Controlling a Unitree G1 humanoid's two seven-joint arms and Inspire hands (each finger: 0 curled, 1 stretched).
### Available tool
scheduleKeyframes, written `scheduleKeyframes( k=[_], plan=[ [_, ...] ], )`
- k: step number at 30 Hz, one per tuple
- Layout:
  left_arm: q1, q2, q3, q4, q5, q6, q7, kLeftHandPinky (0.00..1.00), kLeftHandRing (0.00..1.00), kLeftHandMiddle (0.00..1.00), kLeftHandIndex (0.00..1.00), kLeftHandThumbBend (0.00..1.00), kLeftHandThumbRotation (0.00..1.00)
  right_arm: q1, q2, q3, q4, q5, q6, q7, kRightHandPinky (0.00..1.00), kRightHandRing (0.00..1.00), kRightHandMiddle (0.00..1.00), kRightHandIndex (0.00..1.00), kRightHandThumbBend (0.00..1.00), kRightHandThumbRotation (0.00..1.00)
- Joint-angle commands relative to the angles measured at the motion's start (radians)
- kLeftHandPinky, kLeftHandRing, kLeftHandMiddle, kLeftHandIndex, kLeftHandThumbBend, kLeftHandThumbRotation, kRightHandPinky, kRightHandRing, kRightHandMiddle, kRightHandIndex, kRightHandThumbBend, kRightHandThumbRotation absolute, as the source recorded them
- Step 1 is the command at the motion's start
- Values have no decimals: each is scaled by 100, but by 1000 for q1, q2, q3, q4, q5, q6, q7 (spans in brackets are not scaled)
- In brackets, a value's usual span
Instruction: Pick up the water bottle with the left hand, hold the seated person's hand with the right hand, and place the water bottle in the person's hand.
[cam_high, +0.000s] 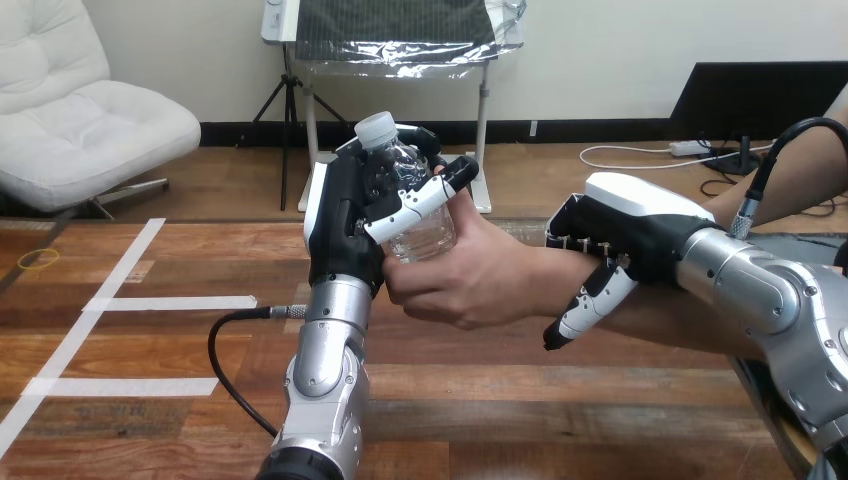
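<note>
Head view: left hand (340, 225) raised above the wooden table (520, 410), arm rising from the bottom edge. Its fingers (420, 200) are curled round the water bottle (425, 238), crossing the clear body on the near side. Bottle upright, clear of the table, white cap (377, 128) poking out above the hand.

Person's hand (470, 275) reaches in from the right and is wrapped round the lower part of the same bottle, just under the robot's fingers and touching them. Both hands are on the bottle at once.

Right hand (630, 215) sits on top of the person's wrist, just behind their hand. Its fingers bend down over the far side of the wrist, and its thumb (590, 305) hangs down the near side, so the hand is closed round the wrist.

White tape strips (170, 302) lie on the table at the left, well apart from the hands
</note>
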Motion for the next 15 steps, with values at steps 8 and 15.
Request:
scheduleKeyframes(
  k=[8, 15],
  plan=[
    [-47, -17, -74, -81, 47, 58, -40, 40, 51, 56, 56, 77, 18, -41, -13, -26, -6, 23, -1, 10, 27, 34, 40, 39, 90, 6],
    [-4, 7, -91, -159, 80, 80, -23, 52, 64, 69, 69, 81, 46, -32, -61, -6, -26, -4, -37, 42, 32, 40, 47, 49, 86, 30]
  ],
)
